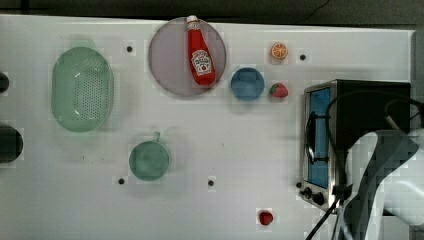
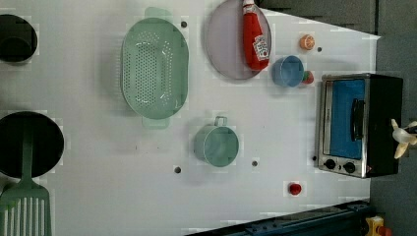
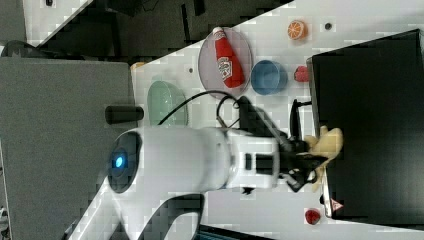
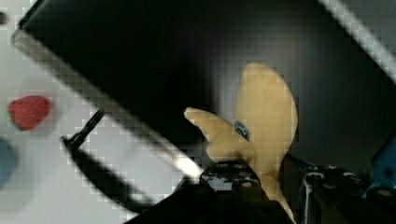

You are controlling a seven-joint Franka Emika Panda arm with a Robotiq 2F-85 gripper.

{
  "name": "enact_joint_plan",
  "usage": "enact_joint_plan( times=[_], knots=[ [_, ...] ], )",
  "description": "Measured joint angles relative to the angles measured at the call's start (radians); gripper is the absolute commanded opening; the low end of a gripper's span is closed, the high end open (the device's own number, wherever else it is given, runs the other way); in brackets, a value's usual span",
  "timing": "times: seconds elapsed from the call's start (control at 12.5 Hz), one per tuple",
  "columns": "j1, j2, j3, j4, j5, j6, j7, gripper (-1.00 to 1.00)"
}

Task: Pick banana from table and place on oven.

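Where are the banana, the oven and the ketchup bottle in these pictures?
banana (image 4: 268,105): wrist view, on its broad pale body.
oven (image 2: 346,118): left view, on the blue glass door.
ketchup bottle (image 1: 202,60): top view, on its white label.

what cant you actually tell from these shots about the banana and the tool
- Contact with the oven: in the right view the banana lies over the black top's edge, but resting or hovering cannot be told.
- Banana stem end: in the wrist view the tool covers where the banana is pinched.
- Tool in the top view: the arm and cables hide it.
- Banana in the left view: cut off by the left view's right edge.
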Motion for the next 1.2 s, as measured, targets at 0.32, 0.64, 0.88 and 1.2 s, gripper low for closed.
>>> enact_joint_plan(
  times=[0.32, 0.64, 0.88, 1.2],
  knots=[
    [-0.010, 0.098, -0.024, 0.051, 0.129, 0.043, -0.132, -0.48],
    [0.003, 0.129, -0.029, 0.036, 0.159, 0.111, -0.201, 0.27],
    [0.009, 0.125, -0.026, 0.033, 0.151, 0.110, -0.222, 0.93],
    [0.017, 0.100, -0.019, 0.045, 0.115, 0.026, -0.246, 1.00]
  ],
)
